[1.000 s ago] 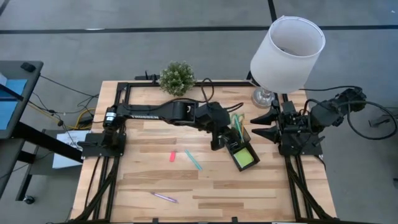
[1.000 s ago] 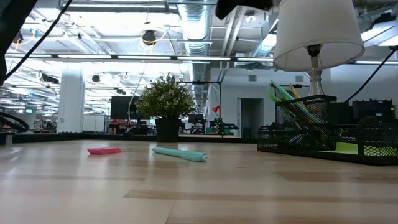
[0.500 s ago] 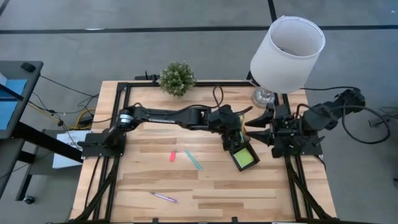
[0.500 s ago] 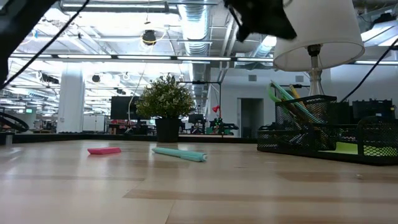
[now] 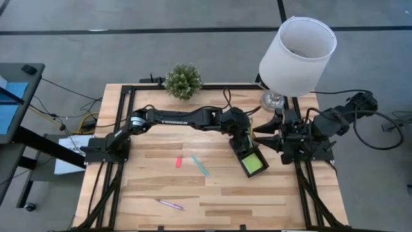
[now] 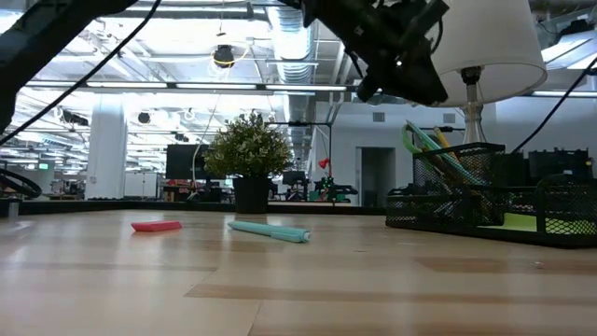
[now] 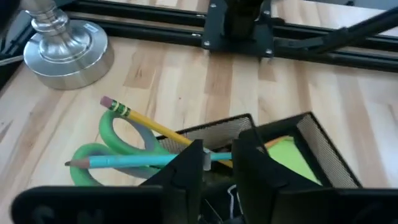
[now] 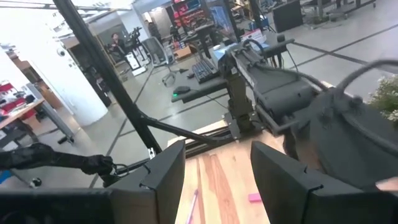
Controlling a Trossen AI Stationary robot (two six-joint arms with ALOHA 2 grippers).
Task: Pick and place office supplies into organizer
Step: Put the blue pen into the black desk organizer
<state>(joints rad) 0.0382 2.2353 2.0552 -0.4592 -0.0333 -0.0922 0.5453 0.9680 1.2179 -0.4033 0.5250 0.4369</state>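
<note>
From above, the left pincer (image 5: 243, 136) hangs over the organizer (image 5: 250, 159), its arm stretched long across the counter (image 5: 154, 187), probably having just delivered a pen there. The green pad (image 5: 252, 164) lies inside. A pink eraser (image 5: 178, 162), teal pen (image 5: 200, 165) and purple pen (image 5: 171, 204) lie well to the organizer's left, awaiting pickup. The right pincer (image 5: 265, 132) rests just right of the organizer.

At counter level, the left arm descends toward the organizer's mesh cup.

The left wrist shows narrowly parted fingers (image 7: 186, 171), holding nothing visible, above scissors (image 7: 115, 146), pencil (image 7: 140, 119) and another teal pen.

The right wrist shows spread, empty fingers (image 8: 166, 171).
</note>
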